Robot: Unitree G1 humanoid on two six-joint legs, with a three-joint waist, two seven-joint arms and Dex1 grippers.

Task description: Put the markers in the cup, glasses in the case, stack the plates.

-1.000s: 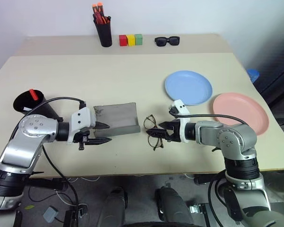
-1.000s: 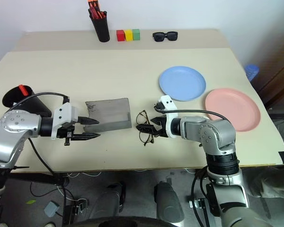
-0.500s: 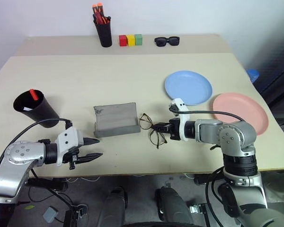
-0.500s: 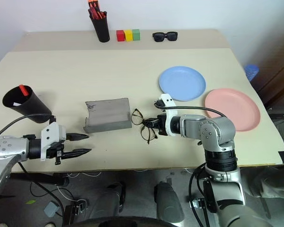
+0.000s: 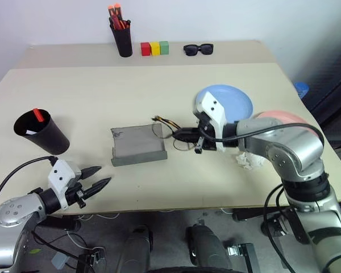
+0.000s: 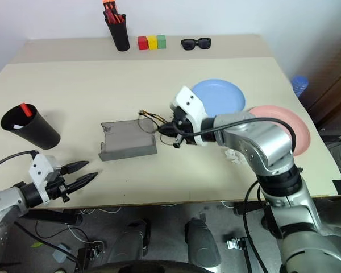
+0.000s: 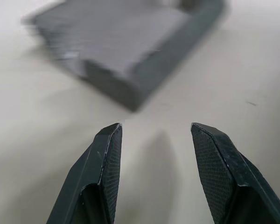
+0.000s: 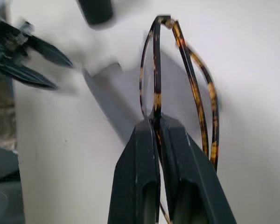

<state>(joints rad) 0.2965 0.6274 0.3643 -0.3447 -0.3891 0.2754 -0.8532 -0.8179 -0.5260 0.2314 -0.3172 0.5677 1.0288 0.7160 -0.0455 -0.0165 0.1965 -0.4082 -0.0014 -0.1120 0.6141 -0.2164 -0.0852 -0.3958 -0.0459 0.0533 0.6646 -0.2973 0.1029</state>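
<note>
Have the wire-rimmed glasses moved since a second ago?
Yes. The right gripper has lifted the glasses off the table and carried them toward the grey case; earlier they lay flat on the table, further from it.

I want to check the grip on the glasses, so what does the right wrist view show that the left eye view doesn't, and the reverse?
Right wrist view alone: the fingers pinched shut on the rim of the glasses, tortoiseshell temples folded alongside. Left eye view alone: the whole table, with the cup, blue plate, pink plate and sunglasses. Both share: the right end effector holding the glasses above the open grey case, and the left end effector, open, off to the side.
</note>
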